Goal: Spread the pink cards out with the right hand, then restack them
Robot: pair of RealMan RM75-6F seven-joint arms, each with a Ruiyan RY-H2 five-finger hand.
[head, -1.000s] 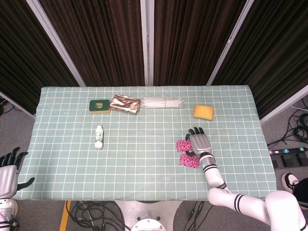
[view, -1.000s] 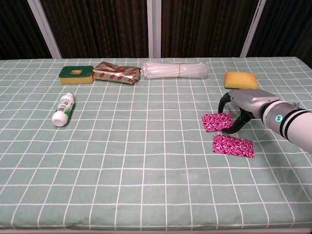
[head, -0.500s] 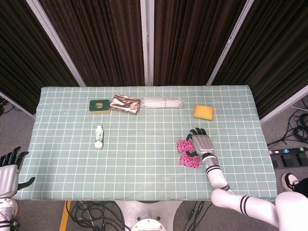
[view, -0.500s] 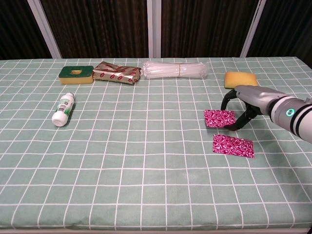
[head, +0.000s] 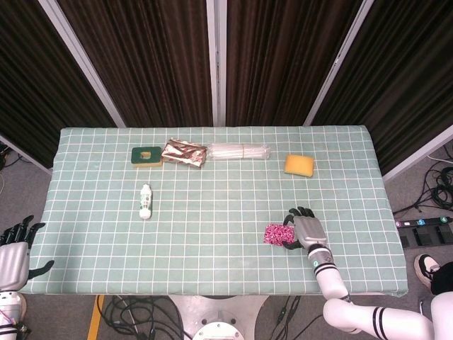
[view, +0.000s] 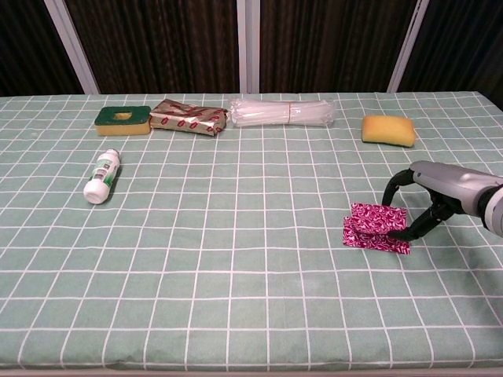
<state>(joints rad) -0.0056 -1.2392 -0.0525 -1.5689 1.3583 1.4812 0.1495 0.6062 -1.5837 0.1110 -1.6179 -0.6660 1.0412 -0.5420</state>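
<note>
Now my right hand (view: 448, 188) sits at about four o'clock on the surface (view: 236, 298), its fingers (view: 414, 228) curled down with the dark tips touching the right edge of the pink cards (view: 376, 228). Seen from the head view, the right hand (head: 309, 230) lies just beside the pink cards (head: 278, 234), the lower of which lies flat on the green checked cloth. The two cards overlap, the upper one held just above the lower, slightly askew. The fingertips hold the upper card.

My left hand (head: 15, 244) hangs off the surface at about eight o'clock, fingers spread and holding nothing.

Along the twelve o'clock edge lie a green sponge (view: 122, 118), a foil-wrapped packet (view: 188, 116) touching it, and a bundle of clear plastic straws (view: 281, 111). A yellow sponge (view: 388, 129) rests at about two o'clock, well apart from the cards. A small white bottle (view: 102, 177) lies on its side at about ten o'clock.
</note>
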